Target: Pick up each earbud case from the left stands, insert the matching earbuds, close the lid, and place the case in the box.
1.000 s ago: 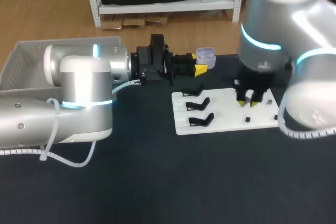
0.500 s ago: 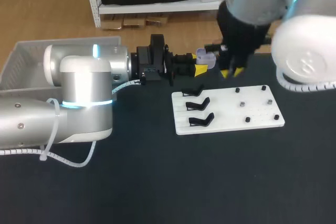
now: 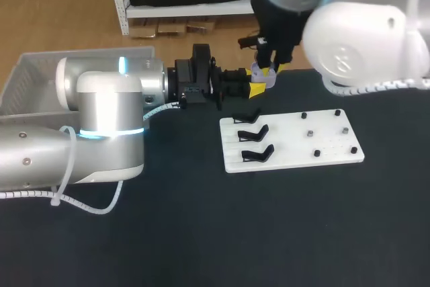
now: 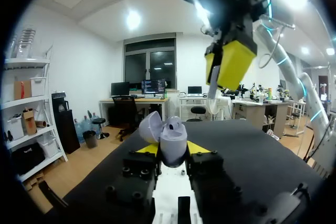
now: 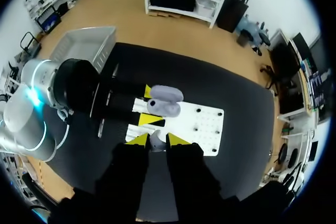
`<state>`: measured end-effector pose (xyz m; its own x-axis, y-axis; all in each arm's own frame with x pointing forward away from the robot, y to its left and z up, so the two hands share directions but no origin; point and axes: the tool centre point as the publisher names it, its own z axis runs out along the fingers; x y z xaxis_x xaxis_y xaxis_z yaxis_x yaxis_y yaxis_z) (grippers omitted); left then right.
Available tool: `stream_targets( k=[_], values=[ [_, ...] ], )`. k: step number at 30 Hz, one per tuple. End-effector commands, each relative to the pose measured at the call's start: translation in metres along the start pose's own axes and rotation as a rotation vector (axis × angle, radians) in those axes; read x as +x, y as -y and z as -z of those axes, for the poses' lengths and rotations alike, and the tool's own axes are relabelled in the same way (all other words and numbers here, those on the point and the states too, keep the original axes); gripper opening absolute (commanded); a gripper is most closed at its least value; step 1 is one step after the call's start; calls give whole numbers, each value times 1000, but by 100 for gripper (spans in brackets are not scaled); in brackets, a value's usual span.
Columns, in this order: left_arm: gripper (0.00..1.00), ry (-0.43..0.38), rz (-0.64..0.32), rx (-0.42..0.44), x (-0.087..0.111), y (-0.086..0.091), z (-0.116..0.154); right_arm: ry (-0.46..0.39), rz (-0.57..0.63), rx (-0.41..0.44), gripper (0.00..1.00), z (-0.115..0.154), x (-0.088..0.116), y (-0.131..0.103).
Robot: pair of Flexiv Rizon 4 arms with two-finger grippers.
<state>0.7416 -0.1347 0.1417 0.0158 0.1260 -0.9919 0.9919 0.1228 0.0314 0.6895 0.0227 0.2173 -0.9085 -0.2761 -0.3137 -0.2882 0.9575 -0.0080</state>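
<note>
Holds the open case (image 4: 170,135) in the left gripper (image 3: 259,88), arm stretched level, fingers clamped on its sides. Points the right gripper (image 5: 156,139) straight down just above it, pinching an earbud (image 5: 156,142).

A: Where's the case (image 3: 263,75)?
B: Upper middle. It's pale lilac, lid open, gripped in the left end effector (image 4: 172,149).
A: The earbud (image 5: 156,142)?
B: Pinched in the right end effector (image 5: 157,139), over the case. Three black stands (image 3: 252,136) at centre, box (image 3: 33,75) upper left.
</note>
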Motion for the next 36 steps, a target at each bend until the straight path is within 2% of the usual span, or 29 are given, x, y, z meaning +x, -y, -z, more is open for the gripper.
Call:
stream_targets(
  k=[1,13,36],
  values=[
    [0,8,-5,-6,2,1,0,-29,34,2,0,-2,-10,-3],
    [0,8,-5,-6,2,1,0,-33,68,-10,0,-15,-21,-12],
    [0,8,-5,-6,2,1,0,-79,58,-25,0,-29,-26,-11]
  ],
)
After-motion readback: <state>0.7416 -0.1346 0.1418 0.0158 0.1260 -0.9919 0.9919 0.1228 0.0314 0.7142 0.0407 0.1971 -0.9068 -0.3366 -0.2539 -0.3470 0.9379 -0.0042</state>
